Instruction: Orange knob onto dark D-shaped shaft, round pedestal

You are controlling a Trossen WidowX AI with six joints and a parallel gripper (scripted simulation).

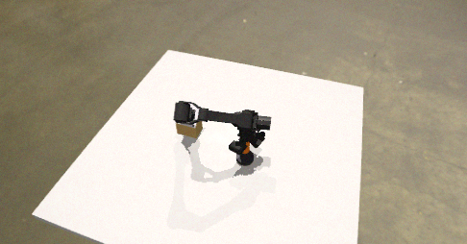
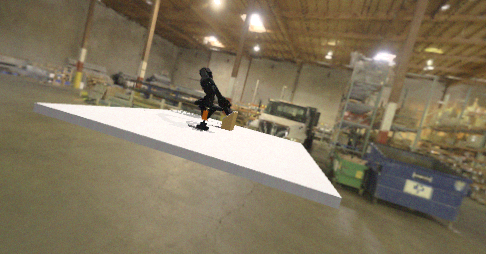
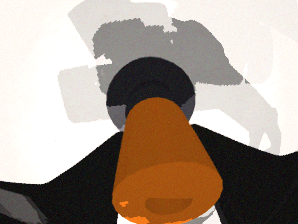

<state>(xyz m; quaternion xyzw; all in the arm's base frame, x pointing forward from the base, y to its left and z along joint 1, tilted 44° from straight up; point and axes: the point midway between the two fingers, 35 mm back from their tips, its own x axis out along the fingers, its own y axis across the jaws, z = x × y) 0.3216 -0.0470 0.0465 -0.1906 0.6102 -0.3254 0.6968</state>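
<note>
The orange knob point(image 1: 246, 148) point(image 2: 204, 115) point(image 3: 160, 145) is upright between the fingers of my gripper point(image 1: 247, 147) point(image 3: 157, 133), which is shut on it. The dark round pedestal point(image 1: 245, 158) point(image 2: 202, 126) point(image 3: 150, 72) stands on the white table top, directly below the knob. In the wrist view the knob's far end overlaps the middle of the pedestal, and a dark raised ring shows around it. The shaft is hidden behind the knob, so I cannot tell whether the knob touches it or how its flat side is turned.
The arm's tan base block point(image 1: 188, 129) point(image 2: 229, 121) stands on the white table top point(image 1: 298, 183) point(image 2: 280, 155), to the left of the pedestal in the top view and to the right in the exterior view. The arm reaches over from it. Shadows fall around the pedestal.
</note>
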